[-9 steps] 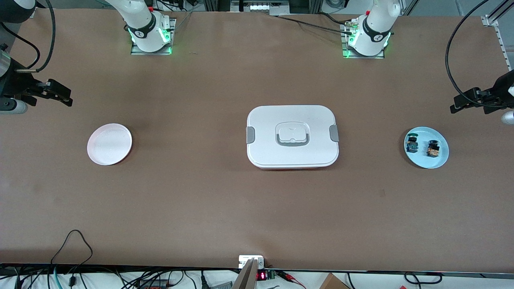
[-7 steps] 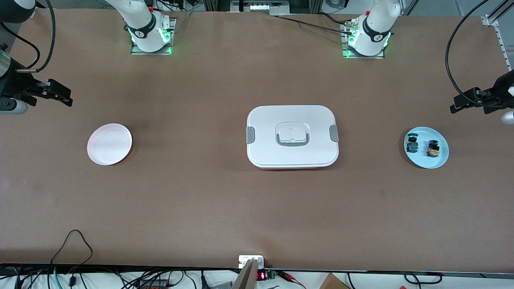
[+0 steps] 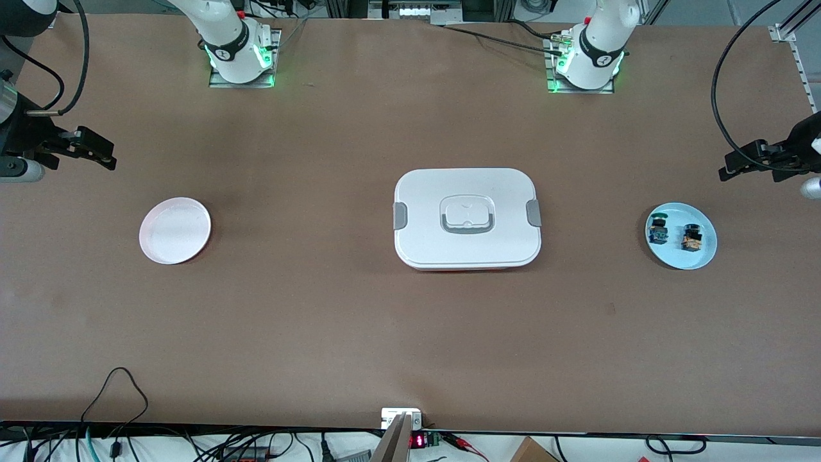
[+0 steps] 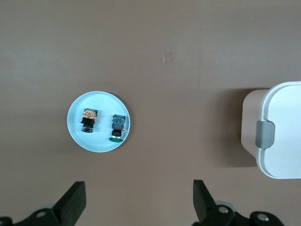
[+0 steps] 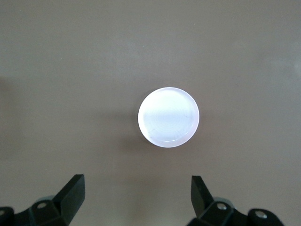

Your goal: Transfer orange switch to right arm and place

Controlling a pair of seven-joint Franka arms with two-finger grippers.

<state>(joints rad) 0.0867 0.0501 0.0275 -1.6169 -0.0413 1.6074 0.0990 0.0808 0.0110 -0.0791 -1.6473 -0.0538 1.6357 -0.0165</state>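
Note:
The orange switch (image 3: 691, 238) lies on a light blue plate (image 3: 698, 259) toward the left arm's end of the table, beside a switch with blue and green parts (image 3: 657, 230). In the left wrist view the orange switch (image 4: 88, 120) and the blue-green one (image 4: 118, 127) lie side by side on that plate (image 4: 76, 136). My left gripper (image 3: 737, 163) (image 4: 138, 184) is open and empty, high above the table close to the plate. My right gripper (image 3: 102, 154) (image 5: 136, 179) is open and empty, high above the table close to a pink plate (image 3: 174, 230) (image 5: 168, 117).
A white lidded box with grey latches (image 3: 467, 218) stands in the middle of the table; its end shows in the left wrist view (image 4: 282, 136). Cables hang at both ends of the table and along its near edge.

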